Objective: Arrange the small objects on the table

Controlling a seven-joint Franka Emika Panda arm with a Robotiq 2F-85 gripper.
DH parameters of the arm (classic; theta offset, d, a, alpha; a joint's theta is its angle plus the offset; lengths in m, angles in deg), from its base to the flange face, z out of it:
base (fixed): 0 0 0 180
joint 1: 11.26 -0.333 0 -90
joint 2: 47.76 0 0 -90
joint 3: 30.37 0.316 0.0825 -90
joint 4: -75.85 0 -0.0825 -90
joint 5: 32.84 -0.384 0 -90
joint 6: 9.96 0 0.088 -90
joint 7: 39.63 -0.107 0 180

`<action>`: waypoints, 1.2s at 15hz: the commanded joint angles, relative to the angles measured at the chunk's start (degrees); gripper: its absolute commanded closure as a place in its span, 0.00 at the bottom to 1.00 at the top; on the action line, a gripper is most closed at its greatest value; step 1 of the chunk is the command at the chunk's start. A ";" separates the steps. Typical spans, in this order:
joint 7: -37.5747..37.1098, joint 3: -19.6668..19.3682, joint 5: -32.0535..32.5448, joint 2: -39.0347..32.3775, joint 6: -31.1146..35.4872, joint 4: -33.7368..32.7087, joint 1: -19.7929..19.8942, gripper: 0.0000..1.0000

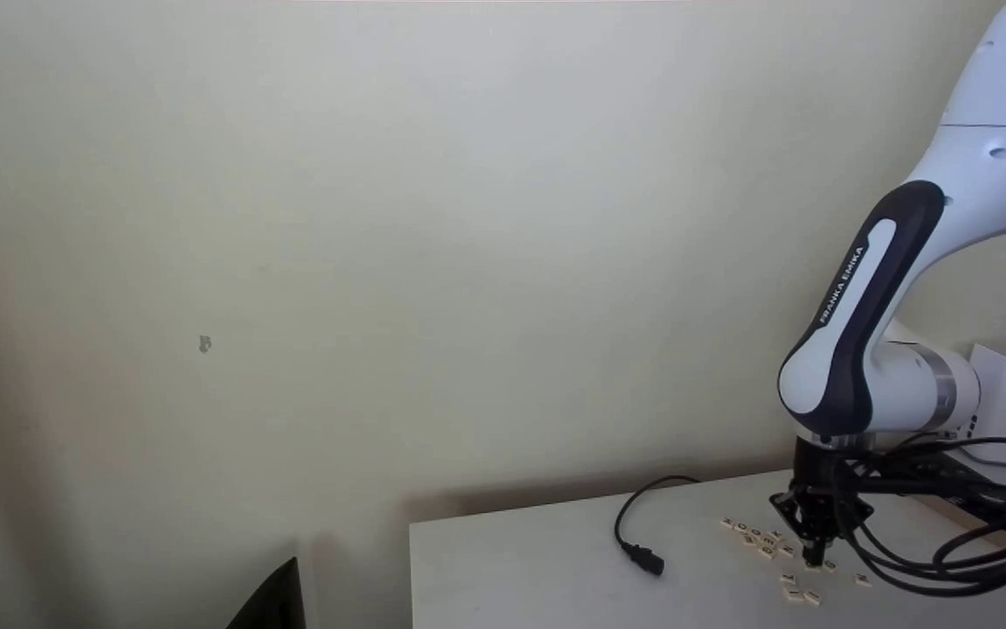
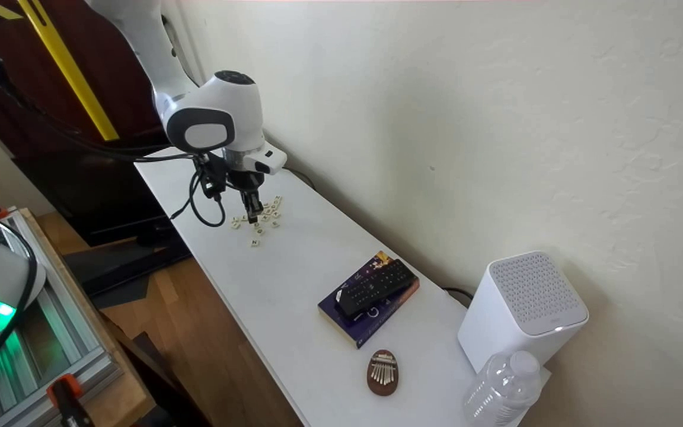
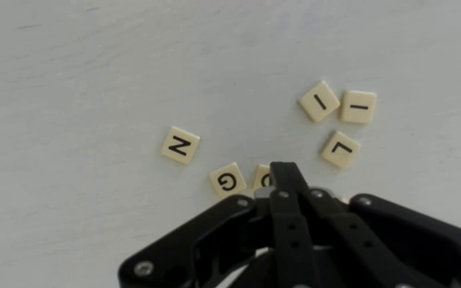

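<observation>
The small objects are cream letter tiles lying on the white table (image 2: 235, 284). In the wrist view an N tile (image 3: 180, 145) and a G tile (image 3: 228, 181) lie left of my gripper (image 3: 284, 167). A round-lettered tile (image 3: 260, 177) is half covered by the fingertips. Farther right I see an L tile (image 3: 341, 149) and two I tiles (image 3: 319, 101). More tiles (image 1: 767, 540) form a loose cluster beside the gripper in both exterior views. The jaws are together, pointing down low among the tiles, and no tile shows between them. Whether the tips touch one, I cannot tell.
A black cable (image 1: 643, 557) ends on the table near the tiles. Farther along in an exterior view are a book (image 2: 341, 305) with a remote (image 2: 374, 287) on it, a brown thumb piano (image 2: 383, 385), a white box (image 2: 495, 314) and a clear bottle (image 2: 503, 394).
</observation>
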 commanded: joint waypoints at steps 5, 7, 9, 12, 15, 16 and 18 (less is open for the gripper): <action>0.84 -1.81 2.93 -2.12 0.73 -1.32 -1.57 1.00; 1.06 -1.90 3.02 -2.57 0.70 -1.89 -1.42 1.00; 1.45 -1.54 2.83 -3.08 0.48 -2.71 -0.84 1.00; 1.69 -0.90 2.41 -3.74 0.04 -3.84 -0.17 1.00; 1.36 -1.05 2.27 -4.22 -0.24 -4.66 -0.19 1.00; 1.11 -1.12 2.09 -4.38 -0.31 -4.88 -0.14 1.00; 0.69 -0.95 1.44 -4.64 -0.68 -5.42 0.58 1.00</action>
